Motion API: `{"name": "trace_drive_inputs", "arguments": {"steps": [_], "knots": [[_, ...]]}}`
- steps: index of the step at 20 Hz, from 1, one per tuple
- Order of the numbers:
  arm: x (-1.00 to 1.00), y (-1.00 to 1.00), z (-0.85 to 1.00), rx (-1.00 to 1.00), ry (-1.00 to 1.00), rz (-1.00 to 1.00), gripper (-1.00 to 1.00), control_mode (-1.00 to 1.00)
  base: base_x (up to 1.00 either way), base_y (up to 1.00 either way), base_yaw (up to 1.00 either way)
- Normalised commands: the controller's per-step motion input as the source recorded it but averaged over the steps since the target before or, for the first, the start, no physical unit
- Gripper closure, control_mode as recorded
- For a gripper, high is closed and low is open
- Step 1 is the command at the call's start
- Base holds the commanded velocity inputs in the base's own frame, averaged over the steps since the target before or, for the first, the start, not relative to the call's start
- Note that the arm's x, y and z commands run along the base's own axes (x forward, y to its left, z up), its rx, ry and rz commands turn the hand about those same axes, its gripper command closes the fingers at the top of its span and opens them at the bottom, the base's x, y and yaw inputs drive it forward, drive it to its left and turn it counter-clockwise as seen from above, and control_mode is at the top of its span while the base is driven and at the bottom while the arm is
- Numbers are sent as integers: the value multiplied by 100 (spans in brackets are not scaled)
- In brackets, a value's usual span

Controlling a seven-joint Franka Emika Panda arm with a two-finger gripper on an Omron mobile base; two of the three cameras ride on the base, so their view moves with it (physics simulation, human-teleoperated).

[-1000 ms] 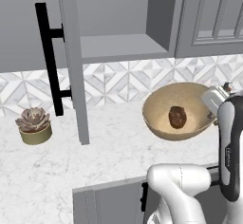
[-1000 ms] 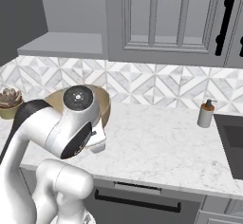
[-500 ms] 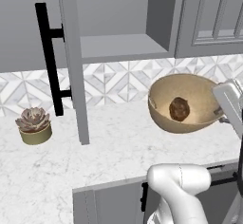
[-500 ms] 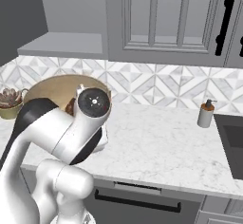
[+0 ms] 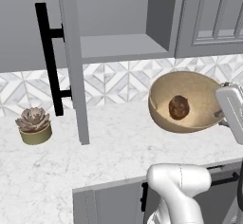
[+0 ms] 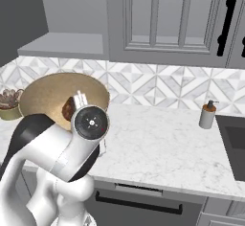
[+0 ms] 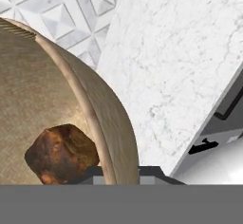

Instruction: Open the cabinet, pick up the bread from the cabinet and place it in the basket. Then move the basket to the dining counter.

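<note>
The tan basket (image 5: 194, 92) hangs tilted above the kitchen counter, its mouth turned toward the left base view. The brown bread (image 5: 179, 107) lies inside it, low against the wall. My gripper (image 5: 222, 116) is shut on the basket's right rim. In the hand view the rim passes between the fingertips of the gripper (image 7: 121, 172), with the basket (image 7: 42, 85) and bread (image 7: 61, 153) to the left. From the right base view the basket (image 6: 48, 93) and bread (image 6: 68, 108) sit behind my wrist. The cabinet (image 5: 118, 42) stands open, its door (image 5: 71, 52) swung out with the black handle (image 5: 49, 59). The dining counter is out of view.
A potted succulent (image 5: 33, 126) stands on the marble counter (image 5: 109, 152) at the left, near the open door's lower edge. A soap dispenser (image 6: 207, 115) and a sink (image 6: 234, 143) are at the right. Closed grey paned cabinets (image 6: 162, 19) hang above.
The basket has come up off the counter with the gripper, shifted slightly right in the left base view and tipped further, and the bread has stayed inside.
</note>
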Motion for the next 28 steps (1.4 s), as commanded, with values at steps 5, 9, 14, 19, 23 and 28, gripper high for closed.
{"name": "trace_drive_inputs", "arguments": {"steps": [5, 9, 14, 19, 23, 28], "knots": [[0, 10, -2, 7, 0, 0, 100, -100, 0, 0, 0], [0, 0, 0, 0, 0, 0, 100, 100, -51, -45, -1], [0, 0, 0, 0, 0, 0, 100, 100, -75, -94, -11], [0, 0, 0, 0, 0, 0, 100, 100, -47, -99, -41], [0, 0, 0, 0, 0, 0, 100, 100, -1, -39, -85], [0, 0, 0, 0, 0, 0, 100, 100, 0, -1, -99]]}}
